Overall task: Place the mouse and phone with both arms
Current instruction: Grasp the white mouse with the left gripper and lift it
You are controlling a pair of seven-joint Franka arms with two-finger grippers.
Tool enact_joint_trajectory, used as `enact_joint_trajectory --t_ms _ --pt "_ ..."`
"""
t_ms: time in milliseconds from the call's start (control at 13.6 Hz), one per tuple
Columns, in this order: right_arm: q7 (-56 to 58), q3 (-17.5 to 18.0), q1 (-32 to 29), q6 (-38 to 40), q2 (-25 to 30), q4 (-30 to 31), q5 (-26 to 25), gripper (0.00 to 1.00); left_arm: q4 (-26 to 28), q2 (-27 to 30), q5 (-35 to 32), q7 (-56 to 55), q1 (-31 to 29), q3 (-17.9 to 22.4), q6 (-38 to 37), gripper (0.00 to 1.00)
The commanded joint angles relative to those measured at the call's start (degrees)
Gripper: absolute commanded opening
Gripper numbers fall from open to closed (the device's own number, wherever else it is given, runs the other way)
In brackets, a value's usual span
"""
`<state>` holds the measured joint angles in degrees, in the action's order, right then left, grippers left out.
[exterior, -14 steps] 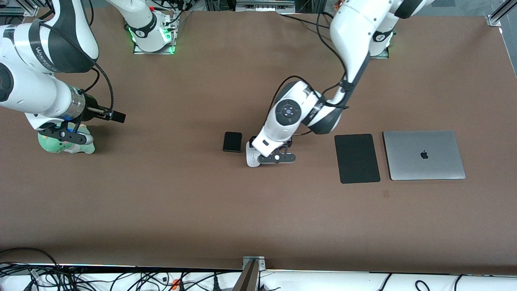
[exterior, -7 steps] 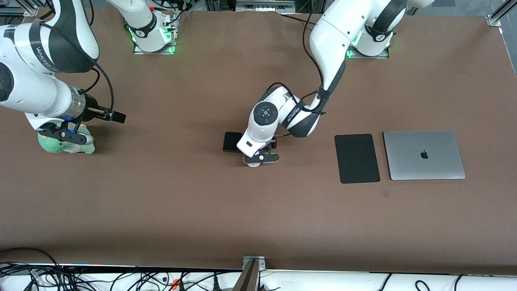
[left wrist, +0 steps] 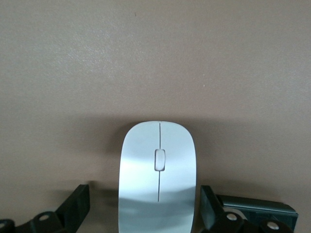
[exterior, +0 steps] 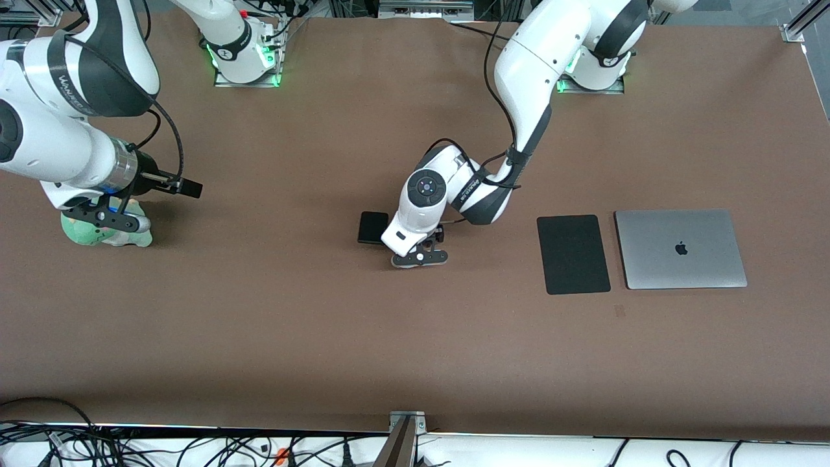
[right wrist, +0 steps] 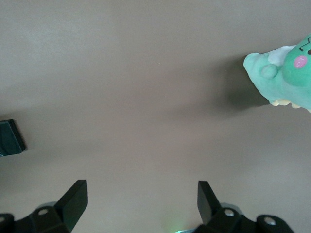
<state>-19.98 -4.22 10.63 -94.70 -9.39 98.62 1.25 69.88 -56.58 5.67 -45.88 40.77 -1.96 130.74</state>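
The white mouse (left wrist: 158, 174) lies on the brown table between the two spread fingers of my left gripper (left wrist: 144, 200), which is open. One finger (left wrist: 77, 206) stands apart from it and the other finger (left wrist: 208, 206) is close to its side. In the front view the left gripper (exterior: 420, 258) sits low over the mouse and hides it. The black phone (exterior: 373, 227) lies flat just beside it, toward the right arm's end. My right gripper (exterior: 107, 219) waits open over a green plush toy (exterior: 107, 232), with only bare table between its fingers (right wrist: 77, 196).
A flat black mouse pad (exterior: 574, 254) and a closed silver laptop (exterior: 681, 248) lie side by side toward the left arm's end. The green plush toy (right wrist: 286, 77) also shows in the right wrist view.
The left arm has swung toward the right arm's end of the table and settled its open gripper over the mouse. The right arm has not moved.
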Motion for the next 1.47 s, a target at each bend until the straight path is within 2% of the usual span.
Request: enact_joint_trajectory --t_ms 0,147,221,442,663,811,958,1179,1400 --pt "-0.7 0.0 0.1 -0.4 0.5 0.4 0.6 1.00 -2.0 -1.0 -1.5 -0.6 0.6 0.6 -0.1 0.76" --pt "-0.7 0.0 0.2 -0.3 0.5 0.5 0.6 1.00 -2.0 -1.0 -1.5 0.1 0.6 0.6 -0.1 0.52" --pt "-0.7 0.0 0.1 -0.3 0.5 0.5 0.6 1.00 -1.9 -1.0 -1.5 1.4 0.5 0.6 -0.1 0.51" --pt "-0.7 0.0 0.2 -0.3 0.5 0.5 0.6 1.00 -1.8 -0.5 -1.5 4.4 -0.2 0.6 -0.2 0.30" --pt "-0.7 0.0 0.5 -0.3 0.5 0.5 0.6 1.00 -1.3 1.6 -1.6 7.7 -5.2 0.5 -0.7 0.22" --pt "-0.7 0.0 1.1 -0.4 0.4 0.4 0.6 1.00 1.4 4.9 -1.4 14.6 -8.7 -0.1 -2.1 0.21" --pt "-0.8 0.0 1.8 -1.3 0.1 0.4 1.7 1.00 8.4 10.1 -1.3 20.5 -11.8 -0.1 -2.2 0.17" --pt "-0.8 0.0 2.6 -3.8 -0.8 0.2 8.1 1.00 21.4 19.7 -1.4 25.1 -15.8 -0.1 -1.7 0.17" --pt "-6.0 0.0 6.7 -8.6 -3.3 0.1 8.9 1.00 36.7 31.9 -1.5 29.9 -20.5 -0.1 -1.6 0.17"
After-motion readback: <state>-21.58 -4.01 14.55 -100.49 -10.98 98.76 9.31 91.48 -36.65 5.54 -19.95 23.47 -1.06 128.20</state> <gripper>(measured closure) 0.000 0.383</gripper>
